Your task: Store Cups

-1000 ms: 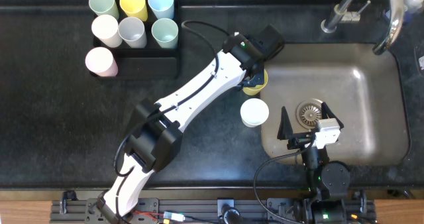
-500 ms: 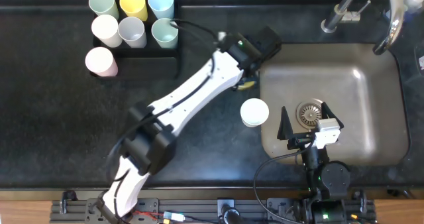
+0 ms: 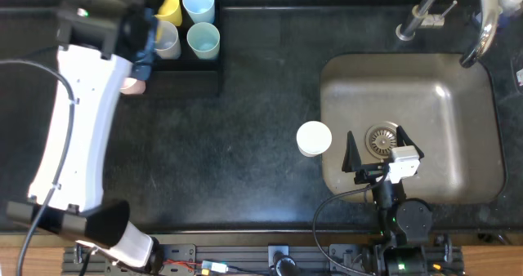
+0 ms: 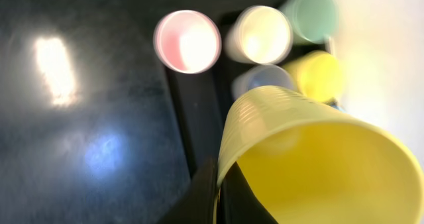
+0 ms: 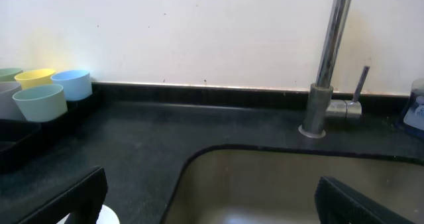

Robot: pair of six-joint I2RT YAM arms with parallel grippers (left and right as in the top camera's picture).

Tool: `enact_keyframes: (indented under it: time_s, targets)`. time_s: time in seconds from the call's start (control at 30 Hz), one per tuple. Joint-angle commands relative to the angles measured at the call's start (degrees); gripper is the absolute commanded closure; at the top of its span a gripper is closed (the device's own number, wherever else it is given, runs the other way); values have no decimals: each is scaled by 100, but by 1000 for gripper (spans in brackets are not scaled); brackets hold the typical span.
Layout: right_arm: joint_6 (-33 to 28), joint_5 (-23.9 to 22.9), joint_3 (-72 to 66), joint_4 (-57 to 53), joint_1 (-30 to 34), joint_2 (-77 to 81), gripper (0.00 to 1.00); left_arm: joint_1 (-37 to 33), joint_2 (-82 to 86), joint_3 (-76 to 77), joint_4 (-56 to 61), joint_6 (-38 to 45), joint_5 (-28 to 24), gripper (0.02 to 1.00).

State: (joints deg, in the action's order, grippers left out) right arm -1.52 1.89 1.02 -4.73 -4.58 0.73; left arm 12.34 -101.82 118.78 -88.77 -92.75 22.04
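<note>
Left gripper point(image 4: 222, 192) is pinching the rim wall of a yellow ribbed plastic cup point(image 4: 311, 158): one finger inside, one outside, jaws narrow. The cup is hanging tilted with its mouth toward the wrist camera and its long axis off vertical, above the black plastic tray point(image 4: 199, 111) at the counter's far left.

Below it, stored cups are standing upright: white point(image 4: 264, 33), green point(image 4: 311, 12), another yellow point(image 4: 318, 75) and grey-blue point(image 4: 258, 81). A pink plastic cup point(image 4: 187, 42) is standing at the tray's side, in it or just off it I cannot tell.

The bare strip of tray is lying beside the held cup, toward the pink one — so I'm judging the drop needs the cup righted and shifted that way.

Right gripper point(image 5: 211, 184) is sitting spread wide over the steel sink point(image 3: 458, 104), holding nothing. A white plastic cup point(image 3: 314, 138) is on the sink's edge just beside it — the right arm is nearer to that one.
</note>
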Motion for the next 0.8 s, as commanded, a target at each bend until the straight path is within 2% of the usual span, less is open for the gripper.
enact_keyframes:
  time_s: [0.03,0.33,0.6,0.8]
  targets:
    - [22,-48,-74,31,9,-50,3,-487,-72,-570,221,-581,-940,980]
    - [22,-48,-74,31,9,-52,3,-675,-74,-2511,2011,-660,-1644,982]
    - [22,-46,-74,31,9,-50,3,-686,-96,-2855,2098,-656,-1635,982]
    - [22,-48,-74,31,9,-52,3,-693,-210,-2870,2105,-658,-1436,982]
